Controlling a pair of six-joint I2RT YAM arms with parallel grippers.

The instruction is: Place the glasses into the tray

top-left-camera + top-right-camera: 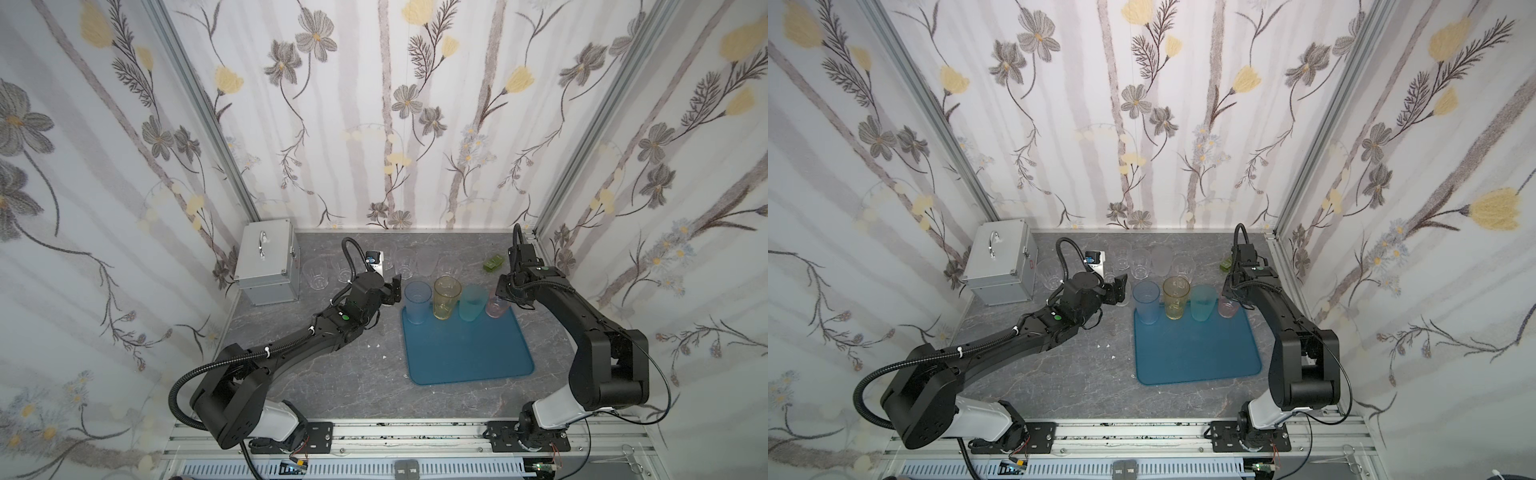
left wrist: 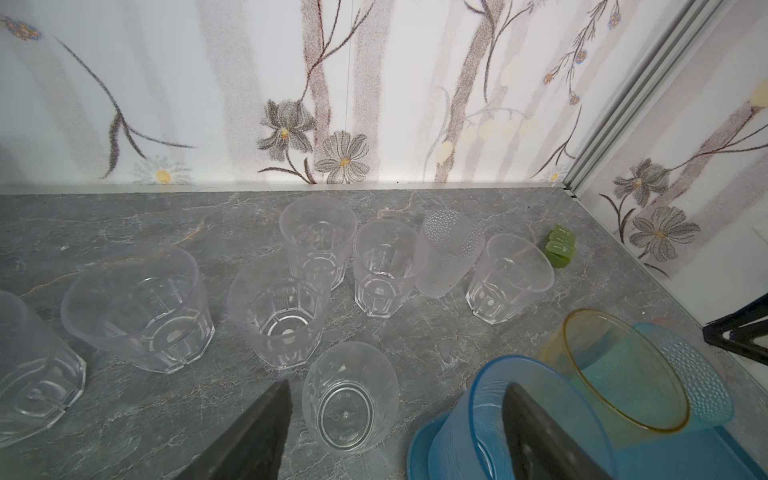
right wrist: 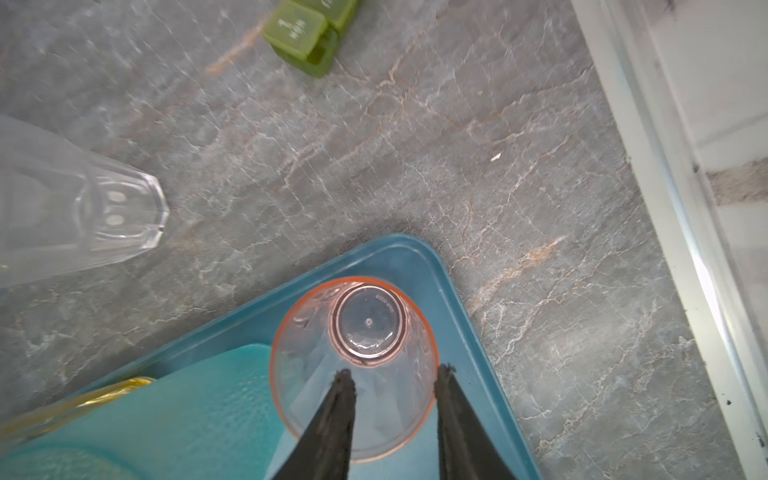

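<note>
Pink glass (image 3: 365,324) stands upright in the tray's (image 3: 399,249) one-o'clock corner, right under my right claw (image 3: 395,372), whose jaws are parted: one finger inside the rim, one outside. My left claw (image 2: 397,385) gapes wide around a clear glass (image 2: 349,399) at the tray's eleven o'clock.

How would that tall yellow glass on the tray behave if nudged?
The yellow glass is tall and narrower at its base, so it would probably tip rather than slide. Its thin translucent wall suggests it is light. Tipping, it would likely hit the blue glass or teal glass close beside it.
</note>
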